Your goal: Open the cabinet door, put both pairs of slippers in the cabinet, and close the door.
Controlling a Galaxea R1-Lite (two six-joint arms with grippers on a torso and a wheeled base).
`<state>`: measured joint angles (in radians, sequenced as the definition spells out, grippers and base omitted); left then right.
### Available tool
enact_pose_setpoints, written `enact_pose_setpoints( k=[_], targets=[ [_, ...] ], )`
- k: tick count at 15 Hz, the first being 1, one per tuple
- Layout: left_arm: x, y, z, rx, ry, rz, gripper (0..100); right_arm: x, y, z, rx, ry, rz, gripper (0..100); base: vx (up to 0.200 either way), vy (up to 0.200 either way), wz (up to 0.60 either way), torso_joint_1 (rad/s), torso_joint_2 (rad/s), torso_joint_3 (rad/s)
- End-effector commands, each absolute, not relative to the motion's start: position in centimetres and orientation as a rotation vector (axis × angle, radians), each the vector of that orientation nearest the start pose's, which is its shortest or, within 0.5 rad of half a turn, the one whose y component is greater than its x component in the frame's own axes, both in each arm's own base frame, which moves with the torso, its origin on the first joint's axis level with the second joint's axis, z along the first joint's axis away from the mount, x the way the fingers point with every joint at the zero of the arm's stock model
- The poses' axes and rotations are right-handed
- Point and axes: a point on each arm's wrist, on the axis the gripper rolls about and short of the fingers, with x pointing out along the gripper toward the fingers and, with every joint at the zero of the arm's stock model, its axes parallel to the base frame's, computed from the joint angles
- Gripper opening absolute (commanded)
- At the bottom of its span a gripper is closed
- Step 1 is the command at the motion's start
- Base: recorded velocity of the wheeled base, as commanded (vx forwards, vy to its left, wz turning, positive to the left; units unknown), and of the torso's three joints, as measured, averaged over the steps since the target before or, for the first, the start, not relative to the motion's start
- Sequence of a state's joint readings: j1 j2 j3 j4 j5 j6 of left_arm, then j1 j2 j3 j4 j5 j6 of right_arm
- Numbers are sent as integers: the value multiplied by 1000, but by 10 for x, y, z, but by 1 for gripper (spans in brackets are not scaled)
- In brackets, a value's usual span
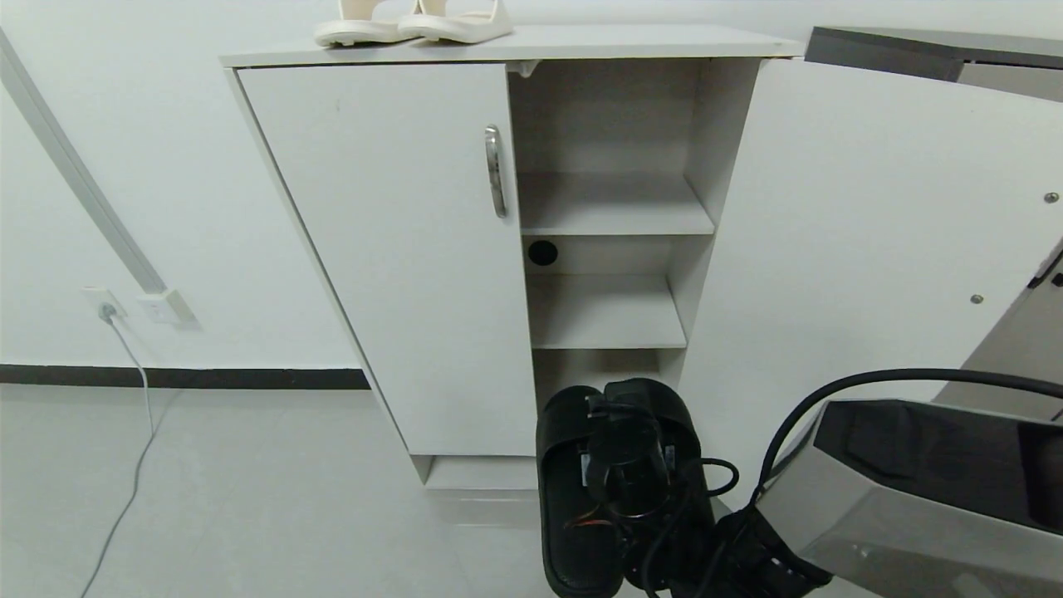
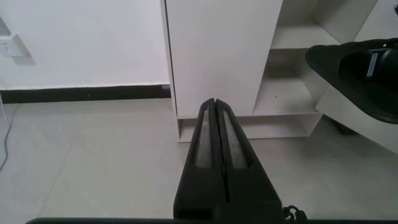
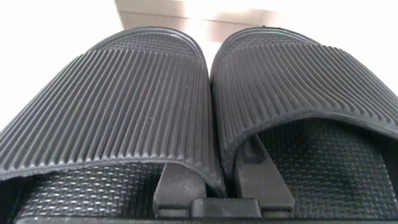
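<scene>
A white cabinet (image 1: 382, 249) stands against the wall, its left door shut and its right door (image 1: 847, 232) swung wide open, showing bare shelves (image 1: 610, 203). A pair of white slippers (image 1: 415, 25) rests on the cabinet top. My right gripper (image 1: 621, 415) is shut on a pair of black slippers (image 1: 573, 498), held side by side low in front of the open compartment, toes toward it. In the right wrist view its fingers (image 3: 180, 186) pinch the slippers' (image 3: 124, 106) inner strap edges. My left gripper (image 2: 214, 106) hangs shut and empty above the floor, facing the cabinet base (image 2: 242, 127), with the black slippers (image 2: 360, 68) beside it.
A metal handle (image 1: 495, 170) sits on the shut left door. A wall socket (image 1: 104, 307) with a grey cable (image 1: 137, 465) trailing over the floor lies to the left. A grey unit (image 1: 930, 50) stands behind the open door. Pale floor tiles spread at the front left.
</scene>
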<state>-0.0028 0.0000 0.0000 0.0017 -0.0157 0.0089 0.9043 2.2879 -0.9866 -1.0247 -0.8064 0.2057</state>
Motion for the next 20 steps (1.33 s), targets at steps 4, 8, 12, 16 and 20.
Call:
enact_pose_setpoints(
  k=[4,8,12,16,20],
  targets=[
    [-23,0,75,9,3,-18,0,278,313,39,4,188,65,0,0,0,0,4,1,-144],
    [-23,0,75,9,3,-18,0,291,314,28,6,188,43,0,0,0,0,4,5,-194],
    [-23,0,75,9,3,-18,0,298,311,31,1,127,31,0,0,0,0,7,2,-161],
    [-23,0,75,9,3,-18,0,300,307,43,-42,-94,26,0,0,0,0,0,0,0],
    [-23,0,75,9,3,-17,0,300,306,46,-36,-113,27,0,0,0,0,0,0,0]
  ],
)
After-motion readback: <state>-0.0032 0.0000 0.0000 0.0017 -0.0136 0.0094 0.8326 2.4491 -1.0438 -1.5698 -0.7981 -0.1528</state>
